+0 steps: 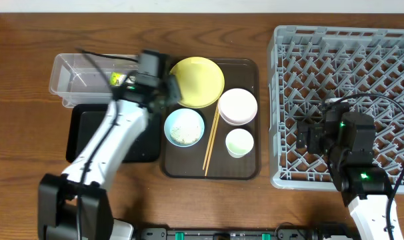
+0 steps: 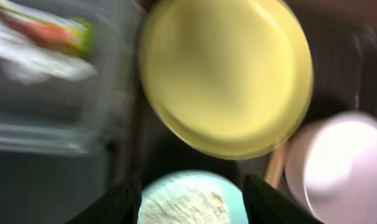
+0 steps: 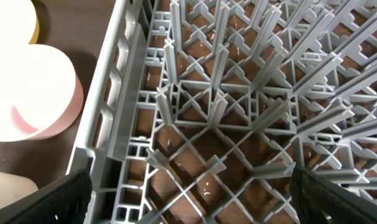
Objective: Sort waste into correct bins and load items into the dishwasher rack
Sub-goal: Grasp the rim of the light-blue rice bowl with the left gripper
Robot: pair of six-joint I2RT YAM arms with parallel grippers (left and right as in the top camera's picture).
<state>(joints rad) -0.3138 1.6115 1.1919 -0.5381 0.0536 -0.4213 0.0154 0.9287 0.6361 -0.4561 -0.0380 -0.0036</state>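
My left gripper (image 1: 167,93) is open and empty over the dark brown tray, between the yellow plate (image 1: 197,81) and the light blue bowl (image 1: 184,127) holding rice. In the left wrist view the blue bowl (image 2: 191,199) shows between the fingers (image 2: 190,208), the plate (image 2: 226,74) beyond. The snack wrapper (image 1: 115,78) lies in the clear tub (image 1: 75,81). The white bowl (image 1: 237,106), small white cup (image 1: 239,142) and chopsticks (image 1: 211,140) rest on the brown tray. My right gripper (image 1: 307,137) is open and empty over the grey rack (image 1: 342,40); its fingers (image 3: 190,199) straddle the lattice.
The black tray (image 1: 89,137) lies left of the brown serving tray (image 1: 245,172), partly under my left arm. The rack's left wall (image 3: 104,124) stands beside the white bowl (image 3: 27,93) in the right wrist view.
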